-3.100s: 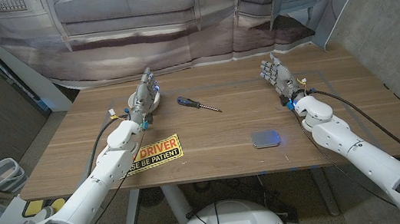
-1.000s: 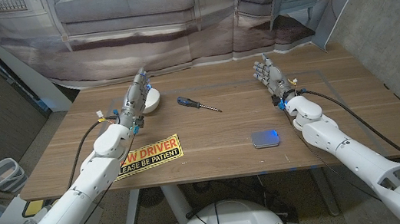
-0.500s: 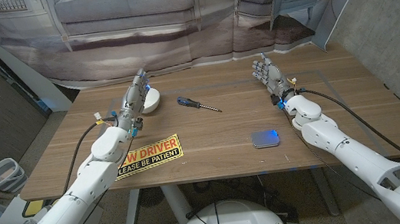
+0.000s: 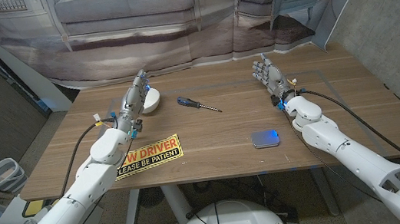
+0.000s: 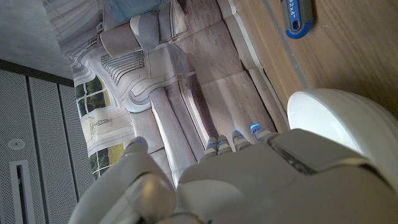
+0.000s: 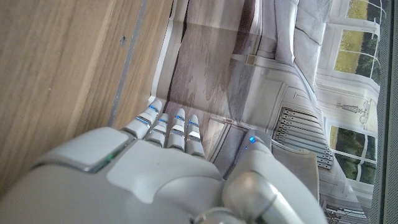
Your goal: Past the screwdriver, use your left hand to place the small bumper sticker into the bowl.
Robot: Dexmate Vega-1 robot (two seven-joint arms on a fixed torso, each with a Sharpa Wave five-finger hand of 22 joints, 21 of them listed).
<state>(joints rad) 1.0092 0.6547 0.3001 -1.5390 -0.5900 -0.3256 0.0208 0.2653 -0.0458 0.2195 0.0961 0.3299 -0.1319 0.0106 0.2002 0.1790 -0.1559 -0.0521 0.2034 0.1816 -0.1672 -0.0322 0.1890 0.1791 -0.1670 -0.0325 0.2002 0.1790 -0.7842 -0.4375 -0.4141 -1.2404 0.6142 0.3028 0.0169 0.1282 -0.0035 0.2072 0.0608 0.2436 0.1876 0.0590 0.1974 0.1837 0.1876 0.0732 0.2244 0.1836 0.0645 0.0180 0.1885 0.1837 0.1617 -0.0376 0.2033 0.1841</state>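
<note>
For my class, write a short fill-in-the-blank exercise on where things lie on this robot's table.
1. The left hand is raised beside the white ____.
2. The screwdriver lies between the bowl and the ____ hand.
3. The yellow bumper sticker lies flat, partly hidden by the ____ arm.
4. The right hand holds ____.

Missing words: bowl; right; left; nothing

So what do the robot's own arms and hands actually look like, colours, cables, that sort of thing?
Both arms are glossy white rounded shells with black cables looping out near the wrists. The left hand and right hand are grey metallic, with segmented fingers. In the wrist views the fingertips carry small blue lights, and the hand backs are pale grey-white plates.
</note>
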